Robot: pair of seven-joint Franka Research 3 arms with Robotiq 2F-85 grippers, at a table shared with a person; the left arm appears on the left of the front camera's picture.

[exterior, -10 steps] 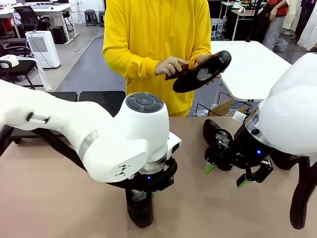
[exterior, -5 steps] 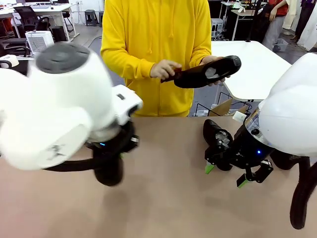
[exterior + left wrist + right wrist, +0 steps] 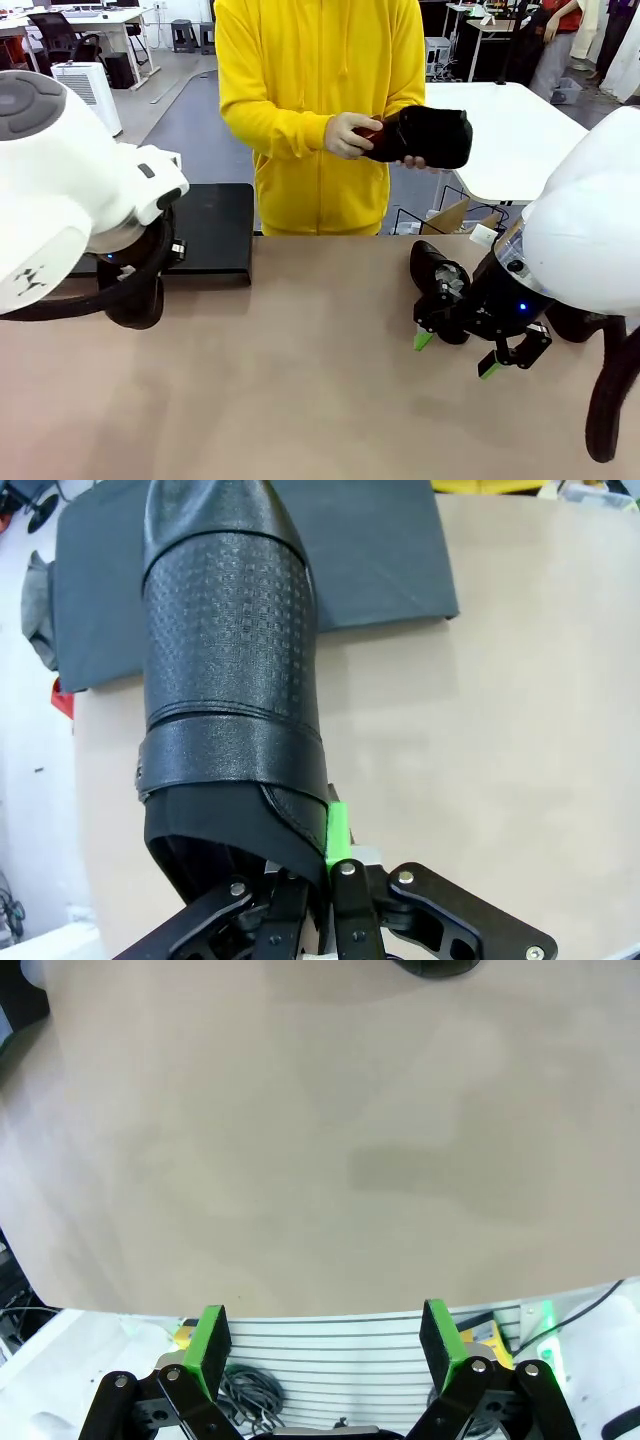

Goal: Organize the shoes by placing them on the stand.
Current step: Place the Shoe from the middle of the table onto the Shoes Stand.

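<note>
My left gripper [image 3: 320,875] is shut on the heel end of a black shoe [image 3: 230,670] with a textured upper. The shoe hangs above the table, its toe pointing over the black stand [image 3: 385,550]. In the front view this shoe [image 3: 135,298] hangs under my left wrist at the left, just in front of the stand [image 3: 212,232]. My right gripper [image 3: 456,354] hovers open over the table at the right, with nothing between its pads [image 3: 210,1342]. Another black shoe [image 3: 436,266] stands on the table right behind it. The person in yellow holds a further shoe [image 3: 428,136] in both hands.
A dark shape [image 3: 577,322] lies partly hidden behind my right arm. The brown table [image 3: 320,400] is bare in the middle and front. A cardboard box [image 3: 448,217] sits beyond the far edge, and a white table [image 3: 510,130] stands behind the person.
My left arm has swung from the front centre to the left and back toward the stand, carrying its shoe. The person has turned the shoe in their hands. My right arm has stayed still.
</note>
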